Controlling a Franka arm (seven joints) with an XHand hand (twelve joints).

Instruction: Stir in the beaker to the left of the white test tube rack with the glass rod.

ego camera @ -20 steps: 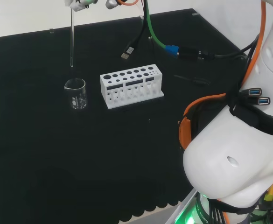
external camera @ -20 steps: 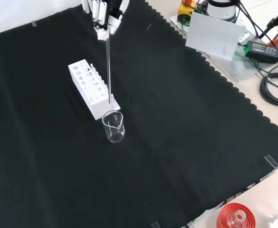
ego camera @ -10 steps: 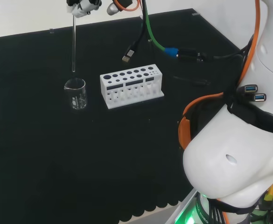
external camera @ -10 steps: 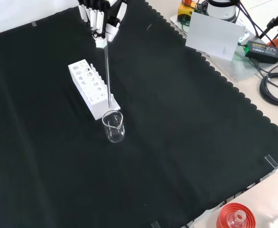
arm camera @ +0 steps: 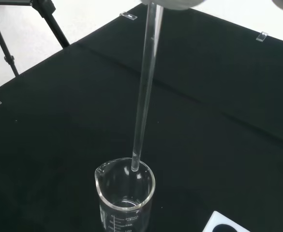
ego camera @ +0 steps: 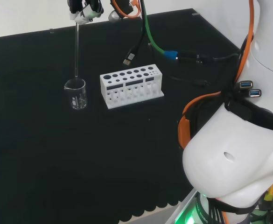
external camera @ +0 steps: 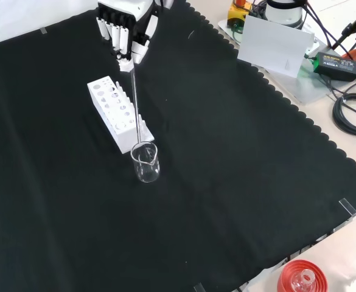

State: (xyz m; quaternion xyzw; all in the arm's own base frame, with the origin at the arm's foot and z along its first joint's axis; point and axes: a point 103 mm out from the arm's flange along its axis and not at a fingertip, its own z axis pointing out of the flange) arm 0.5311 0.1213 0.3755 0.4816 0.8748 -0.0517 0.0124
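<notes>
Hanging from the hand [external camera: 129, 36], glass rod [external camera: 135, 100] over graduated beaker [external camera: 145, 162].

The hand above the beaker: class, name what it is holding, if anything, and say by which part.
The hand holds the glass rod by its top end, pinched between the fingertips. The rod hangs nearly upright, its lower tip at the beaker mouth.

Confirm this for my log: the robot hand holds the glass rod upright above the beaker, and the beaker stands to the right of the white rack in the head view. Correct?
Not quite. The robot hand does hold the glass rod upright above the beaker, but the head view shows the beaker to the left of the white rack, not the right.
</notes>
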